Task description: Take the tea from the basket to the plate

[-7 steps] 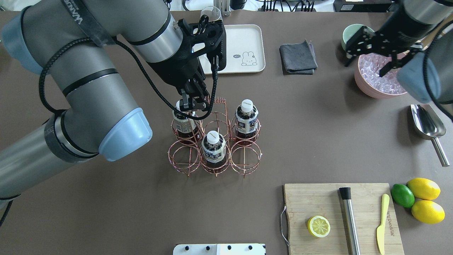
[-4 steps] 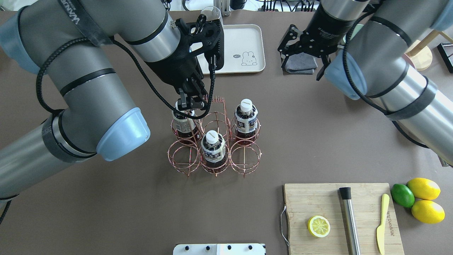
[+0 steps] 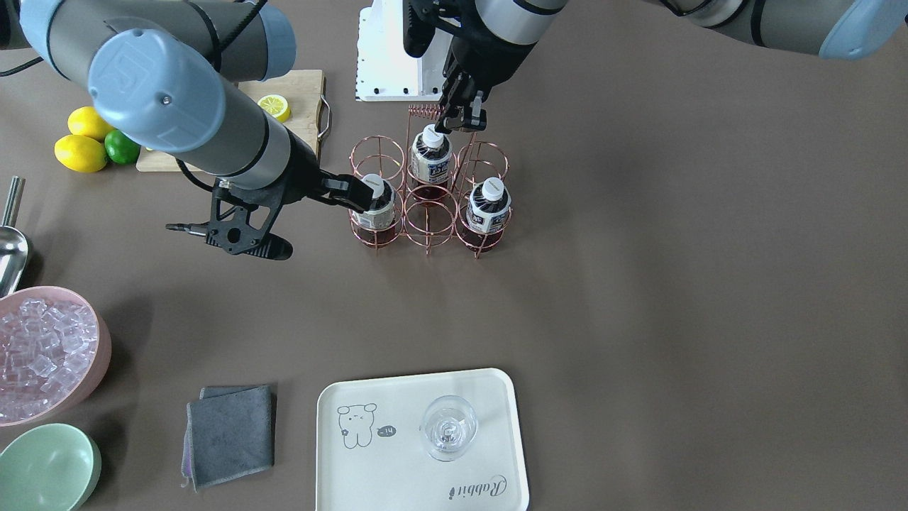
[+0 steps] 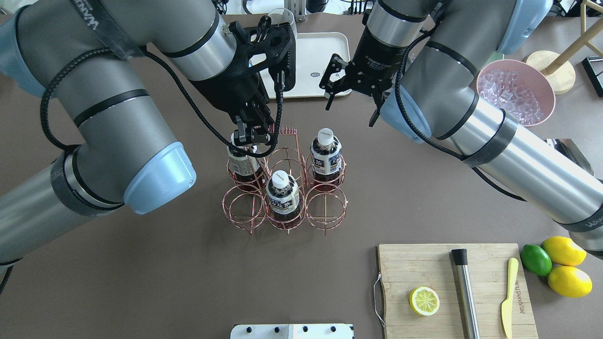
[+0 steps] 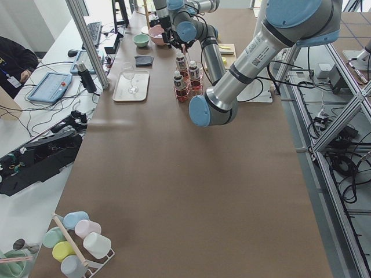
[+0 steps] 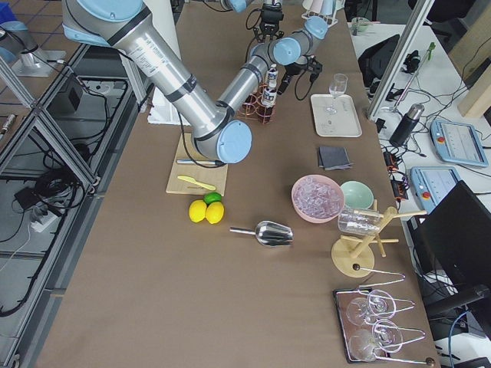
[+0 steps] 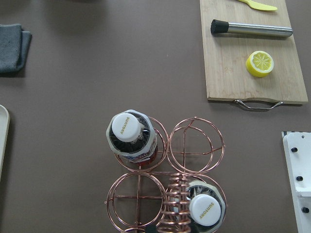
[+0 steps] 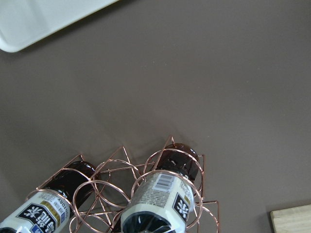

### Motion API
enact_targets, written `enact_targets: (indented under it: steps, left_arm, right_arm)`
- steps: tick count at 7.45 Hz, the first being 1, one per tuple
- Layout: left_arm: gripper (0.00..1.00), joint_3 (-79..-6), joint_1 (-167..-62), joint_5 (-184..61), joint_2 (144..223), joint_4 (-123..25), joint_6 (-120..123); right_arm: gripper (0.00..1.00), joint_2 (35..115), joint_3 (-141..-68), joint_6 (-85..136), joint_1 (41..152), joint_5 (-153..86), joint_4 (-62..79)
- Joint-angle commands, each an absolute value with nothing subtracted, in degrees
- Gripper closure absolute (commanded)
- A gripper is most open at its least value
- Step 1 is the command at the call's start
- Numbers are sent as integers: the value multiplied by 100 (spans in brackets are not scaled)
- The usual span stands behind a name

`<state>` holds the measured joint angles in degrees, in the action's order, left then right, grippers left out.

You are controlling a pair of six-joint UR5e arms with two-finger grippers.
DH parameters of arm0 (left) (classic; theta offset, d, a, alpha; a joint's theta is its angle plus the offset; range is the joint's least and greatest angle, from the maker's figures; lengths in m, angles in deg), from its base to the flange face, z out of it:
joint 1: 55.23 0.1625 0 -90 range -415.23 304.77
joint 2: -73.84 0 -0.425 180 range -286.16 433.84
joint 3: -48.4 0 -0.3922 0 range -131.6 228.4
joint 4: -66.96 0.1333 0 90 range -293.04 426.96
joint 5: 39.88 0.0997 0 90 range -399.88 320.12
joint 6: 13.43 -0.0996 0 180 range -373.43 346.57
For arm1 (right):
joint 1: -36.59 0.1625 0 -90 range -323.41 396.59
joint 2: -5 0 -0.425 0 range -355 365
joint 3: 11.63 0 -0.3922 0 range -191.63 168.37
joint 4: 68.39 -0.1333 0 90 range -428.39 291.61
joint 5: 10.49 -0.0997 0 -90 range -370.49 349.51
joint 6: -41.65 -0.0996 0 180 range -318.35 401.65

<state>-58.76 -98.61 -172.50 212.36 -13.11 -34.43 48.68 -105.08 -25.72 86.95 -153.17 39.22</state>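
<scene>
Guessing we're barely started: the white-capped plastic bottle of dark tea [image 4: 241,162] sits in the far-left ring of the rose-gold wire basket [image 4: 327,207], with the cream rectangular plate [image 4: 313,52] lying beyond. Left claw [image 4: 249,137] hangs over its cap — can't tell if clenched; right claw [image 4: 349,115] hangs splayed, empty.

Long brown-topped bench [image 5: 174,174], aluminium frame posts [image 5: 87,40] along its far edge, white side desk [image 5: 23,119] strewn with cables beyond, dark monitor [image 6: 460,222] at one end, tiled floor [image 5: 355,16], even overhead light, soft shadows.
</scene>
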Motion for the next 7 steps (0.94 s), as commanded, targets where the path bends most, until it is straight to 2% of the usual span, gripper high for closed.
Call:
enact_targets:
  steps: [1, 2, 4, 7]
  left_arm:
    - [100, -5882, -9856, -17259, 21200, -1311, -3443]
    - [100, -5882, -9856, -17250, 21191, -1311, -3443]
    - [100, -5882, -9856, -17250, 21165, -1328, -3443]
    - [100, -5882, -9856, -17250, 21156, -1319, -3452]
  right_arm:
    - [10, 4850, -10322, -3042, 8396, -15366, 3358]
    - [15, 4850, -10321, -3051, 8361, -15366, 3357]
    - [31, 4589, -10086, -3060, 8326, -15357, 3365]
    - [31, 4481, -9996, -3068, 8282, -15383, 3392]
